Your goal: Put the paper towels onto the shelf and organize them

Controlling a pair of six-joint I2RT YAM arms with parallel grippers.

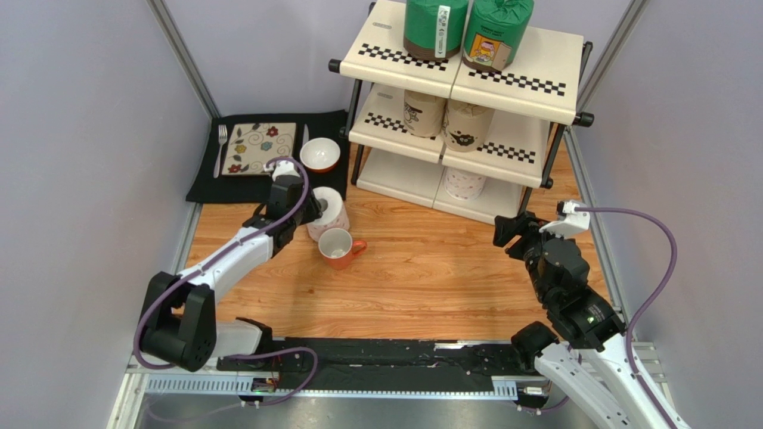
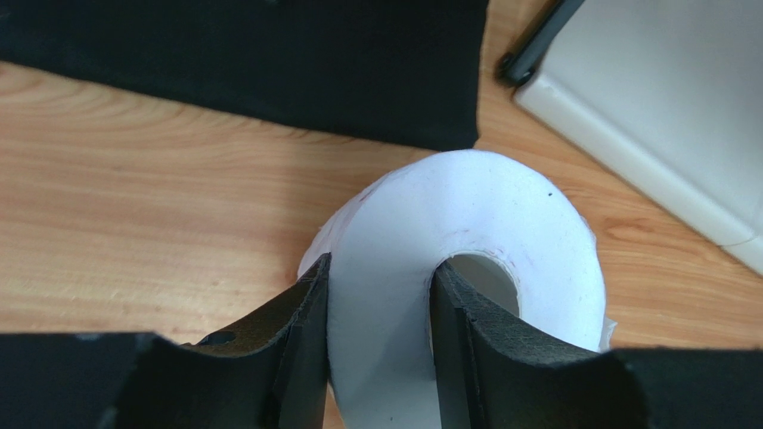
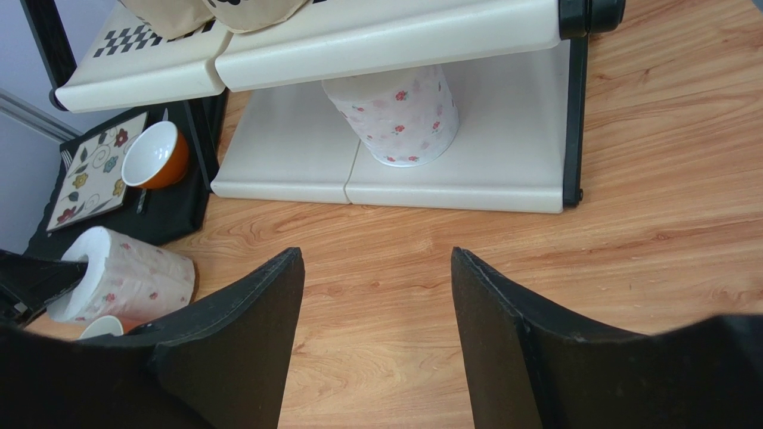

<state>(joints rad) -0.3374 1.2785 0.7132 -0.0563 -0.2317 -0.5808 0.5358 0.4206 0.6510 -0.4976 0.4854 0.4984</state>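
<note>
- Robot lab test cell: plain grey walls (image 1: 81, 134), aluminium corner posts (image 1: 184, 58), metal mounting rail (image 1: 197, 384) at the near edge.
- Dressed as a home dining spot: wood tabletop (image 1: 430, 286), black placemat (image 1: 204, 183), floral plate (image 1: 260, 147), fork (image 1: 221, 147), mug (image 1: 337, 246), shelf (image 1: 546, 63).

R tool (image 3: 374, 259), jaws apart — floral white roll (image 3: 394, 116) upright on shelf (image 3: 287, 152) btm tier

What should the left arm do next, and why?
Probably lift straight up. The left gripper is shut on the wall of the white paper towel roll, one finger in the core, and the mug stands close beside it. The bottom tier holds one shelved roll on its right half; the left half looks free.
</note>
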